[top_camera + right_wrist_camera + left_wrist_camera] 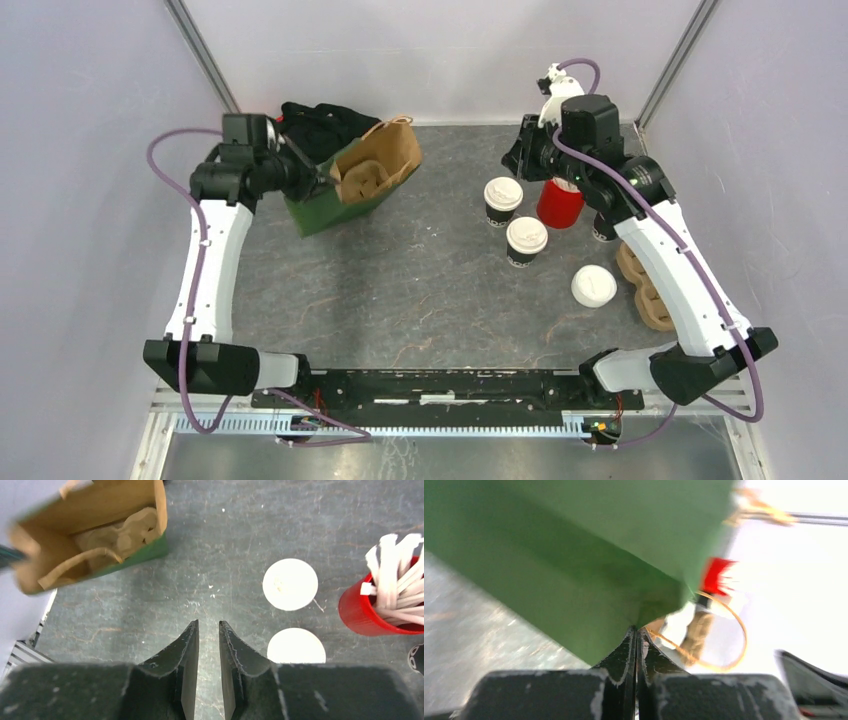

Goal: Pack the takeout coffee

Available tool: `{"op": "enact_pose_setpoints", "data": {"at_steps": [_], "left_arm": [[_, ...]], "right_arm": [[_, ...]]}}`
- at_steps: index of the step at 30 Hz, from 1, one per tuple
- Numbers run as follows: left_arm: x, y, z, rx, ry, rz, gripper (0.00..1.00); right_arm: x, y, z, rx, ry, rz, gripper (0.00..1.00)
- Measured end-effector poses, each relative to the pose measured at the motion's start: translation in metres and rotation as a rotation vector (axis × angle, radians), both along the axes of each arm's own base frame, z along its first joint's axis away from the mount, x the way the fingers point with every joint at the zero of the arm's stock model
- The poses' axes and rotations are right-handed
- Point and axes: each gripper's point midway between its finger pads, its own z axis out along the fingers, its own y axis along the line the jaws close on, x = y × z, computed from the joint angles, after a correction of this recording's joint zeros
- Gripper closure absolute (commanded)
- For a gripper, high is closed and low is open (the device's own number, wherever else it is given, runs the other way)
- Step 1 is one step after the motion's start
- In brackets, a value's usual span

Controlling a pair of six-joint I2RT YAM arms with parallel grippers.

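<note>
On the surface the nearer coffee cup and farther coffee cup stand upright right of centre, beyond them the right gripper hovers slightly parted and empty, and far left the left gripper pinches the edge of the paper bag.

Your top view has soft, even light from above. The gray table looks sharp, and the two takeout coffee cups throw only small, faint shadows. Your left wrist view is badly smeared. The green bag is a fuzzy block there, and the right side is washed out to white glare. Your right wrist view is bright and clear on the table, but the right gripper looks dark, with a soft, blurry base.
</note>
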Motion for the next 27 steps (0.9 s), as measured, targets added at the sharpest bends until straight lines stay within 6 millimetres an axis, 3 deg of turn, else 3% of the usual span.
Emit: {"op": "enact_pose_setpoints", "data": {"at_steps": [2,5,8,11,18,27], "left_arm": [[0.014,-0.009,0.049,-0.054,-0.137,-0.021,0.98],[0.023,-0.02,0.107,-0.131,-0.31,-0.052,0.98],[0.021,-0.028,0.128,-0.186,-0.37,-0.082,0.98],[0.017,-0.035,0.119,-0.228,-0.35,-0.11,0.98],[-0.019,-0.053,0.046,-0.358,-0.185,-0.157,0.98],[-0.031,-0.06,0.058,-0.411,-0.229,-0.199,0.98]], "right_arm": [[0.0,0.001,-0.019,-0.017,0.038,0.007,0.69],[-0.001,0.003,-0.038,-0.038,0.072,0.024,0.52],[-0.001,0.009,-0.048,-0.047,0.085,0.066,0.35],[0.001,0.016,-0.05,-0.047,0.087,0.11,0.21],[0.001,0.023,-0.049,-0.042,0.076,0.158,0.15],[0.011,0.034,-0.059,-0.025,0.094,0.178,0.11]]}}
